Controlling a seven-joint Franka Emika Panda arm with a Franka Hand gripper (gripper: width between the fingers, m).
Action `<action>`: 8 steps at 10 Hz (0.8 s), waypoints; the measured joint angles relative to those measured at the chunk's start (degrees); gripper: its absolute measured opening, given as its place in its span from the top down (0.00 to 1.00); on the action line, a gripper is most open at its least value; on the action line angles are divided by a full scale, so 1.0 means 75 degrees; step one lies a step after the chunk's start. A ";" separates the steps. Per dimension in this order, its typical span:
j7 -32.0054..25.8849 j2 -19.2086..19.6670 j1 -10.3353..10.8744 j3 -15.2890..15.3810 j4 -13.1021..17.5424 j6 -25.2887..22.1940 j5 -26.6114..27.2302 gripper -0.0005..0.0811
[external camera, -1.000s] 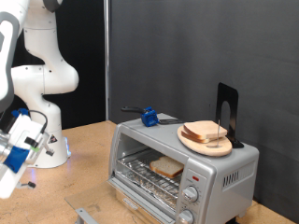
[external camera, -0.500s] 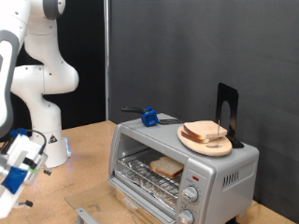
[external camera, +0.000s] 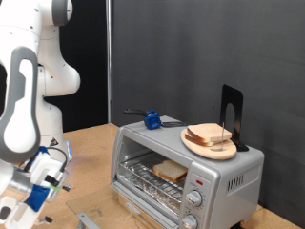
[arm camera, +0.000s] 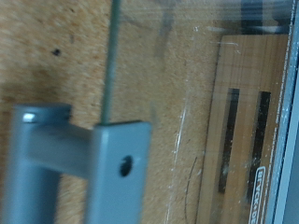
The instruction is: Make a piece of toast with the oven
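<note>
Arm point(external camera: 24, 105) fills the exterior view's left, bent down low to the oven's left. Oven point(external camera: 186, 172) sits on the wooden table point(external camera: 91, 143), its glass door dropped open; the door handle point(arm camera: 70, 168) fills the wrist view up close, grey bar on a glass pane. Gripper point(external camera: 43, 179) hangs low just left of the oven front, near the open door; the fingers are fully open; can't tell whether they touch anything. Small dark print on a label in the wrist view, unreadable. Piece of toast point(external camera: 171, 171) lies on the rack inside the oven, right of the gripper. Plate point(external camera: 210, 141) with more bread sits on the oven top.
</note>
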 joint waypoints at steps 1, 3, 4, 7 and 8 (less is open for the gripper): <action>0.0000 0.0017 0.0075 0.0136 -0.0060 0.0105 0.0063 0.00; 0.0000 0.0022 0.0184 0.0370 -0.0204 0.0193 0.0198 0.00; 0.0000 0.0018 0.0224 0.0463 -0.0257 0.0198 0.0279 0.00; -0.0028 -0.0212 0.0245 0.0633 -0.0388 -0.0176 0.0394 0.00; -0.0071 -0.0375 0.0173 0.0612 -0.0410 -0.0613 0.0379 0.00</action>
